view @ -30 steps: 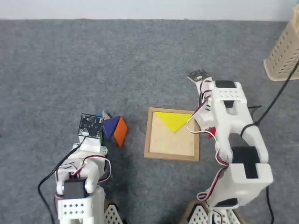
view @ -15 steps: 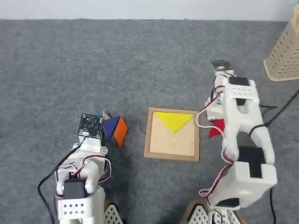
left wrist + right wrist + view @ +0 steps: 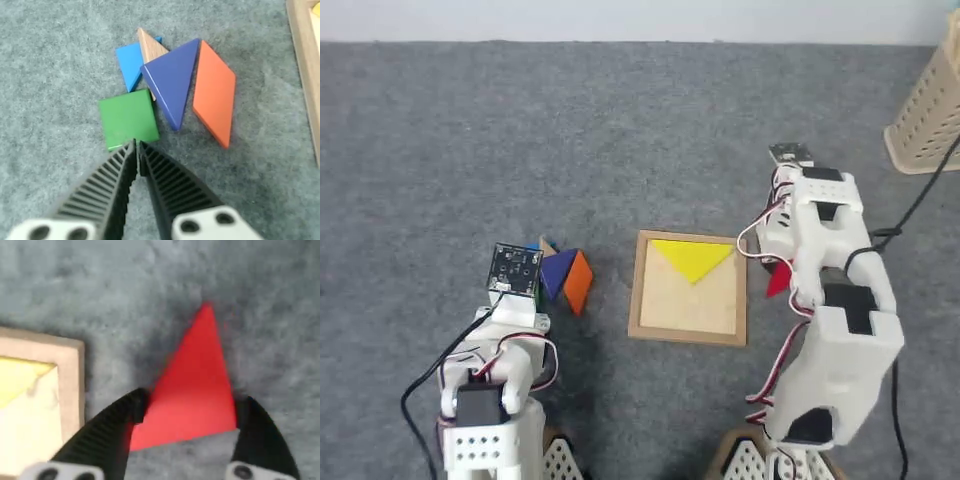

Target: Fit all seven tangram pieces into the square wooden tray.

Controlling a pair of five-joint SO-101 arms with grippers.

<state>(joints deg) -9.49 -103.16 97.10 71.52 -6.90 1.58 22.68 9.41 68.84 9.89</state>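
The red triangle [image 3: 192, 385] lies flat on the grey carpet [image 3: 470, 130], just beside the right outer edge of the tray [image 3: 687, 330] and apart from it by a strip of carpet. The right pincer [image 3: 192, 404] stands wide over the triangle's broad end, one finger [image 3: 131, 407] at each of its two base corners and the sharp tip pointing away from the pincer. The fingers sit right at those corners (whether they press on the wood, I cannot tell). From above, the triangle [image 3: 779, 278] shows as a small red wedge partly under the right arm [image 3: 825, 250].

Inside the tray a yellow triangle [image 3: 692, 258] lies with its long side along the far rim, its point toward the middle.

The left pincer [image 3: 136, 146] is fully shut and holds nothing. Its tips are at the near edge of a green square [image 3: 128, 119]. Beyond the square lies a cluster (all touching or overlapping): a light blue triangle [image 3: 129, 59], a plain wood piece [image 3: 151, 46], a dark blue triangle [image 3: 172, 80] and an orange parallelogram [image 3: 214, 92]. This cluster is on the carpet to the left of the tray, near it but not touching.

A pale slotted rack [image 3: 928, 110] stands at the far right edge.
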